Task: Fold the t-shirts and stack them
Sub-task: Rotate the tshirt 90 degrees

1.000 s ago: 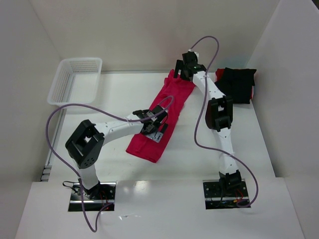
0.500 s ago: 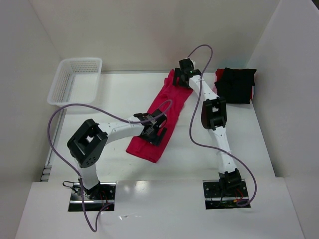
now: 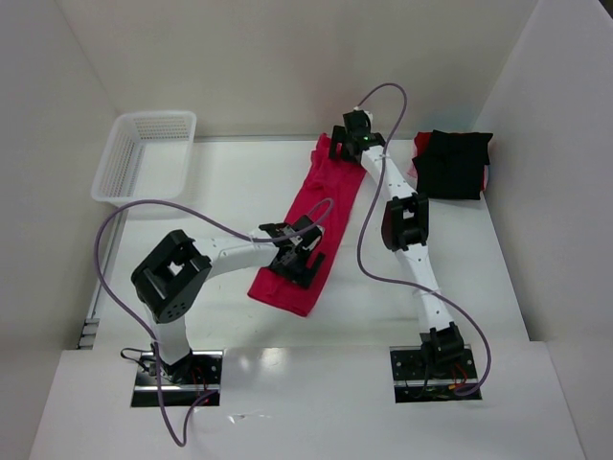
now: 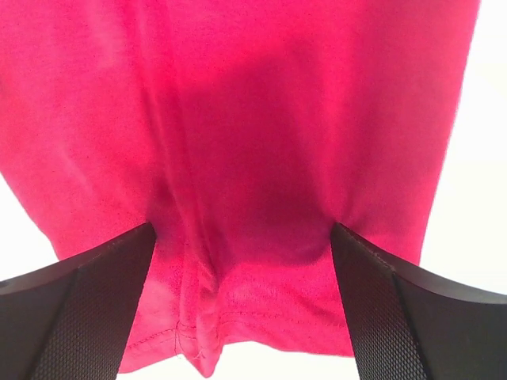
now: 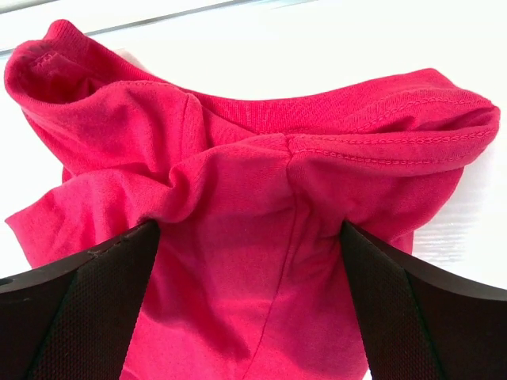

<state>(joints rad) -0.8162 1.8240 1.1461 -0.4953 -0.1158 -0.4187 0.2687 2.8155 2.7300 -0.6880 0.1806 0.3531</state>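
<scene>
A red t-shirt, folded into a long narrow strip, lies diagonally on the white table. My left gripper is over its near end. In the left wrist view the fingers stand wide apart, open, with the shirt and its hem between them. My right gripper is over the far end by the back wall. It is open too, and the bunched collar and sleeve cloth lies between its fingers. A folded black shirt lies on something red at the back right.
A white plastic basket stands at the back left by the wall. White walls close in the table on the left, back and right. Purple cables loop above both arms.
The right gripper has moved down to the shirt's far end. The left gripper has shifted slightly right and nearer. The strip now lies straighter.
</scene>
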